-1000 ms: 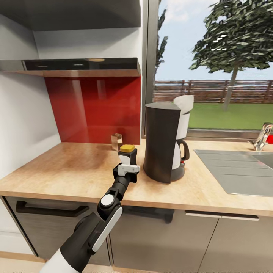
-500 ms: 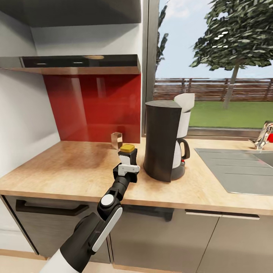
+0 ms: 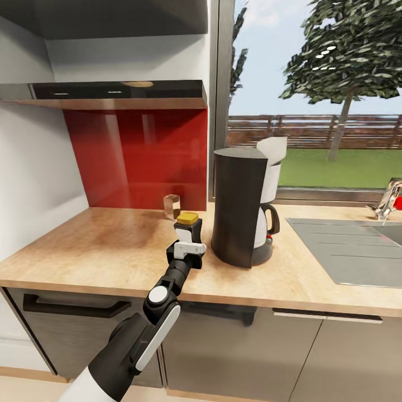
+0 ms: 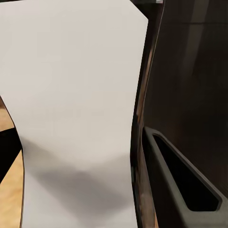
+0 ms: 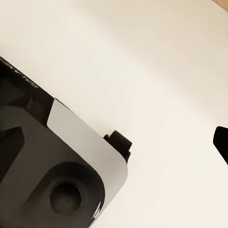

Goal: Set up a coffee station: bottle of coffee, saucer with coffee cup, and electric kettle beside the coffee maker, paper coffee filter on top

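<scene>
The coffee maker (image 3: 241, 207) stands on the kitchen countertop (image 3: 100, 251) with the white paper coffee filter (image 3: 272, 149) on top of its white housing. Just left of it the bottle of coffee (image 3: 188, 223), dark with a yellow cap, is held upright above the worktop. My left gripper (image 3: 187, 241) is shut around the bottle's lower part. In the left wrist view the bottle's white label (image 4: 76, 114) is right in front of the camera, with one dark finger (image 4: 183, 183) alongside it. The kitchen shelf (image 3: 111, 96) runs above the red panel.
A small clear drinking glass (image 3: 172, 207) stands by the red panel (image 3: 139, 156) behind the bottle. A steel sink (image 3: 352, 251) and tap (image 3: 386, 202) lie to the right. Dark cabinet fronts (image 3: 72, 324) sit under the worktop. The right wrist view faces my own white body (image 5: 142, 71).
The head camera shifted slightly a second ago. The arm and bottle moved with it; the coffee maker has not moved.
</scene>
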Controlling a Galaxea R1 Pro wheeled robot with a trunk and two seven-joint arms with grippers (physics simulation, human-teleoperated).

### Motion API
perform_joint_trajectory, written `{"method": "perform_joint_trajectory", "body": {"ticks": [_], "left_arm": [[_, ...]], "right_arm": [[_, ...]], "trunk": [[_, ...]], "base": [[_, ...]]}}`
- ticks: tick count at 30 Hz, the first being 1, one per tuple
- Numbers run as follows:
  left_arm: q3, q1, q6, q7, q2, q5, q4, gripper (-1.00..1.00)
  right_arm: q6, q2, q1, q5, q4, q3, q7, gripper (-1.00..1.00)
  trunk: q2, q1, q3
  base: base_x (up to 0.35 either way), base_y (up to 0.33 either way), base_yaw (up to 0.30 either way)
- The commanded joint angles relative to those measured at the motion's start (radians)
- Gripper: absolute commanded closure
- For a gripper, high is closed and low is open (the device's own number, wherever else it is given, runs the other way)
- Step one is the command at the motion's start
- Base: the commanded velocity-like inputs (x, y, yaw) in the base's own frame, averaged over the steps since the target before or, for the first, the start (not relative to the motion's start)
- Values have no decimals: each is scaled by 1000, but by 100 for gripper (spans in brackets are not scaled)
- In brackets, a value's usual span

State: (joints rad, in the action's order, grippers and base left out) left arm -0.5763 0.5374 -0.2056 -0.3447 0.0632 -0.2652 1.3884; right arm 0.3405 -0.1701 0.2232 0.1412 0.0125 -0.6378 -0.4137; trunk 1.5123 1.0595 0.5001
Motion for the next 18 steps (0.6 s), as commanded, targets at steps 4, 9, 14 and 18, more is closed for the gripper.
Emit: {"method": "perform_joint_trajectory", "body": {"ticks": [4,9,14,18], "left_arm": [[-2,1,-5,-7,0,-5,1,100],[-2,1,-5,-7,0,-5,1,100],[-2,1,-5,-7,0,-5,1,100],[-2,1,-5,-7,0,-5,1,100]], "right_arm": [[3,0,1,11,1,-8,-5,-100],[3,0,1,11,1,-8,-5,-100],[3,0,1,11,1,-8,-5,-100],[3,0,1,11,1,-8,-5,-100]], "trunk": [[1,0,5],[1,0,12],[1,0,20],[1,0,26]], "base": [[0,0,0],[0,0,0],[0,0,0],[0,0,0]]}}
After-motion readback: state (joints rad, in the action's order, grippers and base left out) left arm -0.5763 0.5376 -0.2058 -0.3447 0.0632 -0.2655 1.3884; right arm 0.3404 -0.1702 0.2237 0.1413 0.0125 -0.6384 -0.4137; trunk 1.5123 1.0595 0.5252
